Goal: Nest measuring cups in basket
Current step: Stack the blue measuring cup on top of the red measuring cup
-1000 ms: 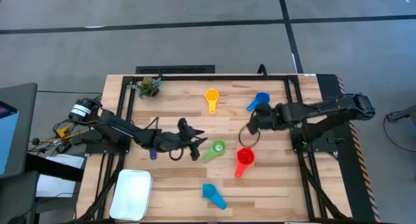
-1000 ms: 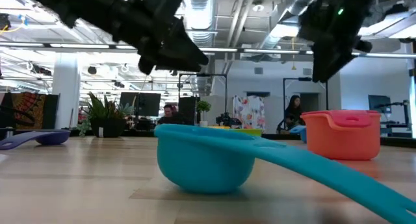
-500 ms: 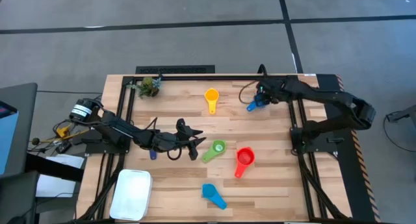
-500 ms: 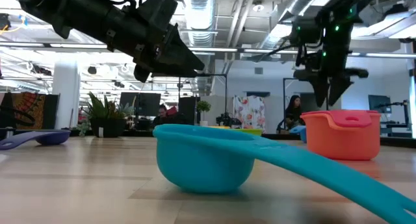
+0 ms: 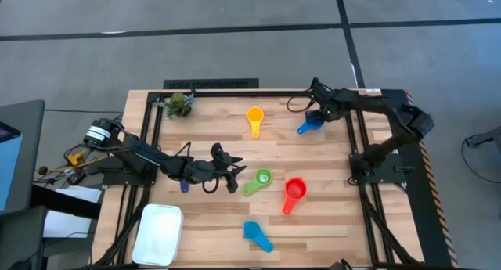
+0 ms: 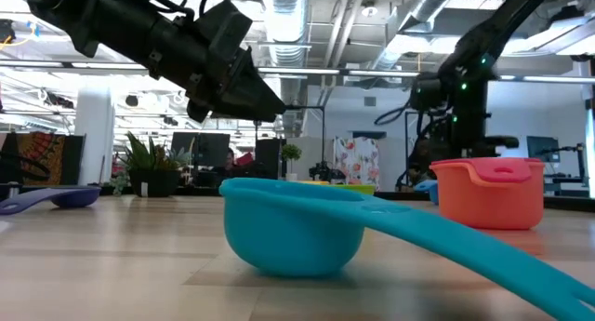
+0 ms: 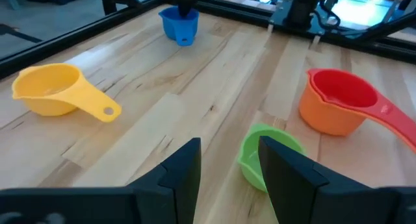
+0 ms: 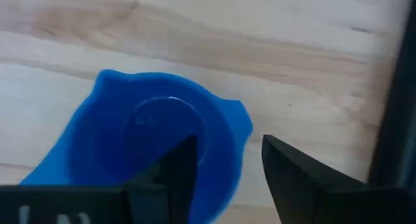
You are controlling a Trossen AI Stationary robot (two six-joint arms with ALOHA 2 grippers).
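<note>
My right gripper (image 5: 319, 113) (image 8: 227, 169) hangs open over the blue measuring cup (image 5: 311, 123) (image 8: 156, 146) at the table's far right. It points steeply down, one finger above the bowl and one outside its rim. My left gripper (image 5: 235, 176) (image 7: 227, 165) stands open at mid-table, pointing at the green cup (image 5: 258, 179) (image 7: 270, 156) just ahead of its fingertips. Yellow (image 5: 254, 117), red (image 5: 293, 193) and light blue (image 5: 256, 235) cups rest on the wood. The white basket (image 5: 159, 234) sits at the near left corner.
A dark blue cup (image 5: 184, 185) lies beside the left arm. A small green plant clump (image 5: 181, 104) sits at the far left corner. A black frame rail (image 5: 352, 121) runs close to the right of the blue cup. Bare wood lies between the cups.
My right gripper has swung from mid-table, near the red cup, toward the far edge. It has come down over the blue cup, tipping to point more steeply down. The cups have stayed where they were.
</note>
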